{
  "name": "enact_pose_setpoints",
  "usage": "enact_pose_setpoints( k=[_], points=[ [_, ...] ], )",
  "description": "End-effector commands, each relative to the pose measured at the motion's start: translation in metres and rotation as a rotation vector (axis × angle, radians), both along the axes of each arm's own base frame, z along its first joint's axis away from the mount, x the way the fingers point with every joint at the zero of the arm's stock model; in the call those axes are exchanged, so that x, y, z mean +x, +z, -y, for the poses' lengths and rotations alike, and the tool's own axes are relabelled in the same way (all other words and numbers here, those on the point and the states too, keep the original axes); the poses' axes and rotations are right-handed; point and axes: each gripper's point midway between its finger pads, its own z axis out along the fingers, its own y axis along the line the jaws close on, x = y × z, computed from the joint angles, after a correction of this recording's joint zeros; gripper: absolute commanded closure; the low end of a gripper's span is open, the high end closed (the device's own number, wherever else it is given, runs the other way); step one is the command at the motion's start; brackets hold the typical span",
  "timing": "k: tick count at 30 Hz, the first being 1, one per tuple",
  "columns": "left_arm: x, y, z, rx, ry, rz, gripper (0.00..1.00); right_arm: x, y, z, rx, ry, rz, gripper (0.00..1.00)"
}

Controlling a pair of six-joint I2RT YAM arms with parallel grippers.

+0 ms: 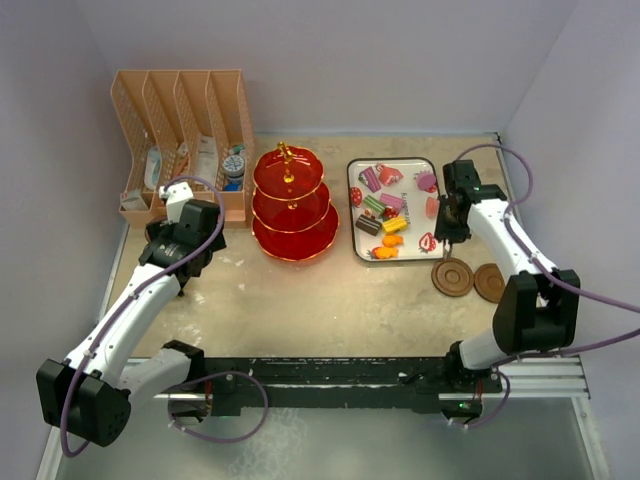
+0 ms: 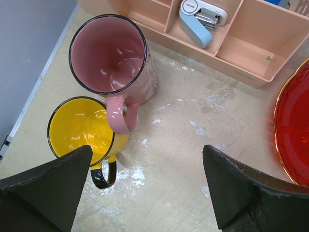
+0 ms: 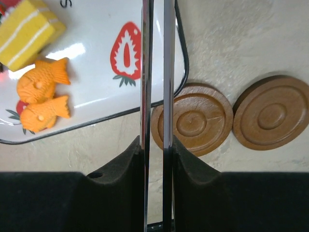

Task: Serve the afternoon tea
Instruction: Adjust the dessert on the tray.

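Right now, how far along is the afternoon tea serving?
Nothing looks served: the red translucent three-tier stand is empty and the toy sweets lie on the white strawberry-print tray. In hand: the right hand is shut on metal tongs over the tray's edge; the left hand hangs open above the pink mug and yellow mug. Left: fill the tiers and probably set the mugs on the two round wooden coasters.

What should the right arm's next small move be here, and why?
Probably slide the right gripper left across the strawberry-print tray until the metal tongs hang over the orange fish-shaped cakes. The tongs are clamped in the gripper, nothing shows between their blades, and they sit at the tray's right rim beside the wooden coasters, over no sweet.
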Motion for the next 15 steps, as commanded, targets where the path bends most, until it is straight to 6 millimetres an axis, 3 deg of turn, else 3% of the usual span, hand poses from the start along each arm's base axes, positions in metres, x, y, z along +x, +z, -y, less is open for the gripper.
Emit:
enact_pose_setpoints(
  k=[1, 7, 15],
  points=[
    [0.006, 0.005, 0.002, 0.001, -0.016, 0.025, 0.07, 0.006, -0.009, -0.012, 0.050, 0.024, 0.011, 0.72],
    [0.005, 0.006, 0.002, 0.000, -0.015, 0.029, 0.06, 0.016, -0.010, -0.016, 0.059, 0.074, 0.023, 0.73],
    [0.005, 0.006, 0.002, 0.004, -0.013, 0.026, 0.06, 0.014, -0.017, -0.028, 0.095, 0.149, -0.021, 0.73]
  ],
)
